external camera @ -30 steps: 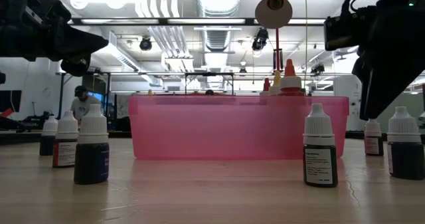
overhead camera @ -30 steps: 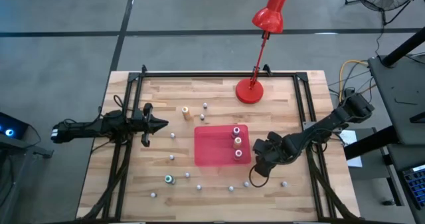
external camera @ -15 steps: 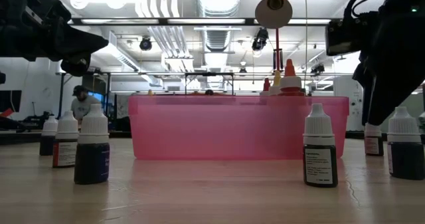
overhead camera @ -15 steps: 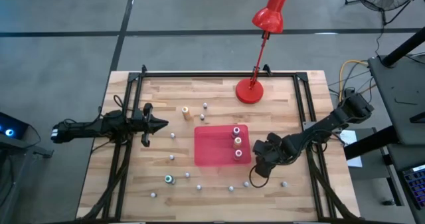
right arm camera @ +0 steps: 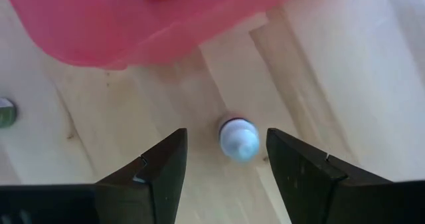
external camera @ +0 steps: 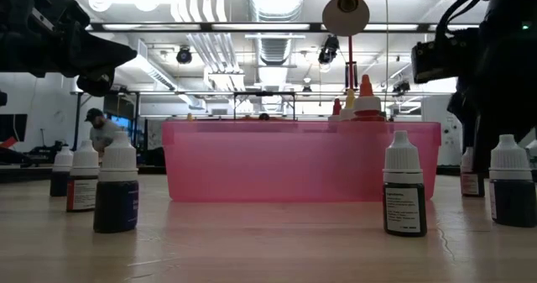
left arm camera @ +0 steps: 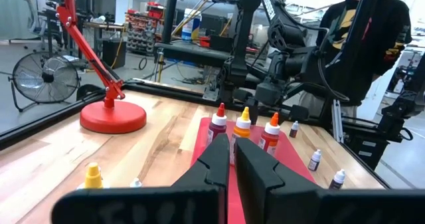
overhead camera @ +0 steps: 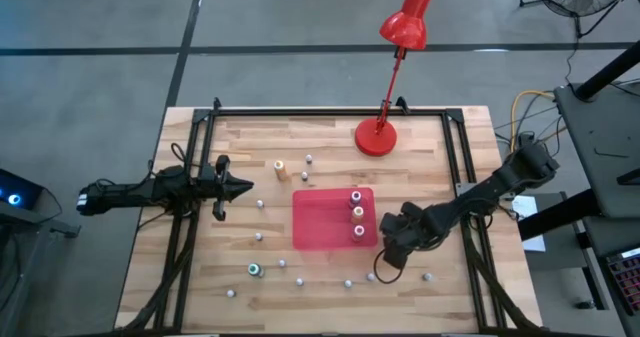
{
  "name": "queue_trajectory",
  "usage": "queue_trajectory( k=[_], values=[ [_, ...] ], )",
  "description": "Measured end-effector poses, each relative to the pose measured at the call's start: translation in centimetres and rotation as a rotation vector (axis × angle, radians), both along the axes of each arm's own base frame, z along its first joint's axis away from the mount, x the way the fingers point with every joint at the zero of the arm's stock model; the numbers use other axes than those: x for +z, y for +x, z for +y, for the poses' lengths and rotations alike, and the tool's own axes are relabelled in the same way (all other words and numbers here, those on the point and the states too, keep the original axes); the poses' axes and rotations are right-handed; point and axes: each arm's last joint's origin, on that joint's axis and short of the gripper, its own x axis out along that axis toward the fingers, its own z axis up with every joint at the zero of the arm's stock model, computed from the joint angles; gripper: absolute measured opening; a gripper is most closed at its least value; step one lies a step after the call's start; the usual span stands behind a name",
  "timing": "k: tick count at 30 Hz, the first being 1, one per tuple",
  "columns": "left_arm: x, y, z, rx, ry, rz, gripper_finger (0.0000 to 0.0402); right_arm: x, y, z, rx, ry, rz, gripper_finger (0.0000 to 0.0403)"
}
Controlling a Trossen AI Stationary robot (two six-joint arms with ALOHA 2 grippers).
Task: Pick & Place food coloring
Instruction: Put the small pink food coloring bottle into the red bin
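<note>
The food coloring is a scatter of tiny bottles standing on the wooden table [overhead camera: 240,137], among them a teal one [overhead camera: 255,269] and an orange one [overhead camera: 280,167]. Three larger bottles [overhead camera: 358,213] stand in the red tray [overhead camera: 320,222]. My right gripper [overhead camera: 387,265] hangs open, pointing steeply down, by the tray's near right corner. A white-capped bottle [right arm camera: 238,139] stands on the table between and just ahead of its fingertips, untouched. My left gripper [overhead camera: 243,187] waits shut and level at the table's left, holding nothing.
A red desk lamp stands with its base [overhead camera: 376,137] on the far part of the table. A black frame [overhead camera: 300,113] runs around the table. In the low view, bottles [external camera: 405,195] [external camera: 116,195] stand before the tray. A person [left arm camera: 365,31] stands beyond the right side.
My right gripper has sunk a little toward the table beside the tray's near right corner, with its fingers still apart.
</note>
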Motion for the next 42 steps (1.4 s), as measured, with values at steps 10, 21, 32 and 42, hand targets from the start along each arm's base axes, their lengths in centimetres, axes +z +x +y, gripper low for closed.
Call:
queue_trajectory(
  k=[10,21,32,42],
  values=[
    [0.0,0.0,0.0,0.0,0.0,0.0,0.0,0.11,0.46,0.24,0.016,0.005,-0.005,0.0201],
    [0.0,0.0,0.0,0.0,0.0,0.0,0.0,0.14,0.49,0.26,0.013,0.006,-0.006,0.0182],
    [0.0,0.0,0.0,0.0,0.0,0.0,0.0,0.14,0.5,0.25,0.014,0.003,-0.008,0.0081],
    [0.0,0.0,0.0,0.0,0.0,0.0,0.0,0.15,0.51,0.24,0.012,-0.002,-0.01,0.0063]
  ],
)
